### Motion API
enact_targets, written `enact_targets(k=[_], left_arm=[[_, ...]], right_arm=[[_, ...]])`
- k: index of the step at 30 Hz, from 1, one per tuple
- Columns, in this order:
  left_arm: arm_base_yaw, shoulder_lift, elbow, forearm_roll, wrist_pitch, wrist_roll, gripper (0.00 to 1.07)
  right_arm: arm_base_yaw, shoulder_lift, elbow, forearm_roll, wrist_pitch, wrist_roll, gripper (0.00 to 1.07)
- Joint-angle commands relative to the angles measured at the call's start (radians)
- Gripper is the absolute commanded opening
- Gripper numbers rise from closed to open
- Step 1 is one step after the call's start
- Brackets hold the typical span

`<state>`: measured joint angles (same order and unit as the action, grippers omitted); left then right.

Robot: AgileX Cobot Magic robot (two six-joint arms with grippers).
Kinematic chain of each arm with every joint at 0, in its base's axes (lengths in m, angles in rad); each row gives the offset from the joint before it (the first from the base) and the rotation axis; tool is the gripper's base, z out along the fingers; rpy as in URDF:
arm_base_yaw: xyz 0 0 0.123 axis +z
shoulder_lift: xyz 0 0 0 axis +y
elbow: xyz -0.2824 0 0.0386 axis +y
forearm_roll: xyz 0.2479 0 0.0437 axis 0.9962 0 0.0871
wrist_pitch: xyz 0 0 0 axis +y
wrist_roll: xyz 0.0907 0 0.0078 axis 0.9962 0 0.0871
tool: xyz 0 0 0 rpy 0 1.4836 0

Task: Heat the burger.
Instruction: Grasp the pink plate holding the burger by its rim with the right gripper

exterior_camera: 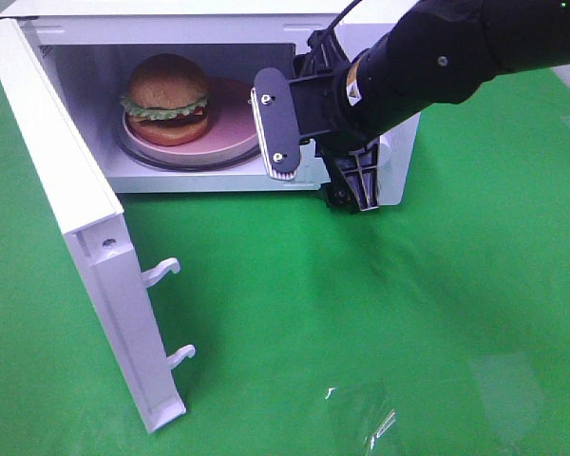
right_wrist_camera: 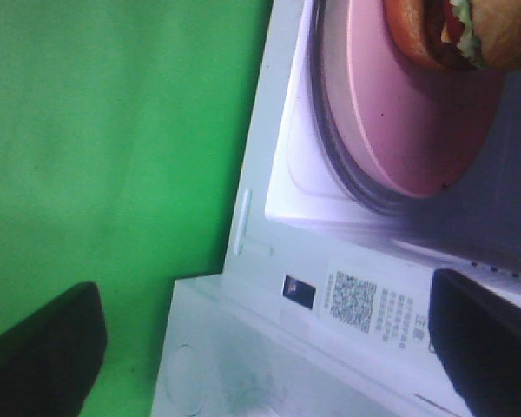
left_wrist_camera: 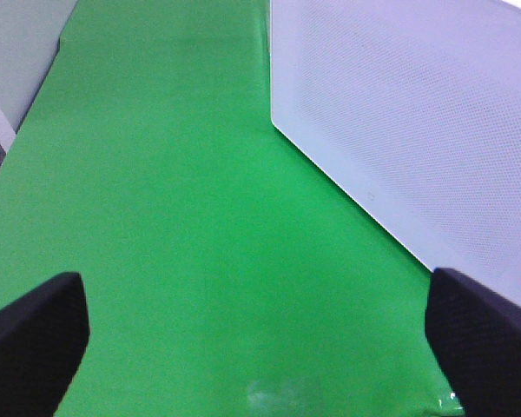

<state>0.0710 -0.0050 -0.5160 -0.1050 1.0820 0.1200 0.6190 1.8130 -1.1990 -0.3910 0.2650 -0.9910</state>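
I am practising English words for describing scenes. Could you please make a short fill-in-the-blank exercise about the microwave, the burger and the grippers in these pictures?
1. The burger sits on a pink plate inside the ____.
2. The microwave door is ____.
3. The right gripper, in front of the microwave opening, holds ____.
4. The cloth under the microwave is ____ in colour.

Missing words: microwave; open; nothing; green
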Motion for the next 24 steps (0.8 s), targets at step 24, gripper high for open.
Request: enact_targets(k=[24], left_arm=[[0.004,-0.006,-0.001,-0.002,-0.012,-0.008,0.98]], right_arm=[[0.035,0.346,-0.354,0.009,0.011,-0.010,0.92]])
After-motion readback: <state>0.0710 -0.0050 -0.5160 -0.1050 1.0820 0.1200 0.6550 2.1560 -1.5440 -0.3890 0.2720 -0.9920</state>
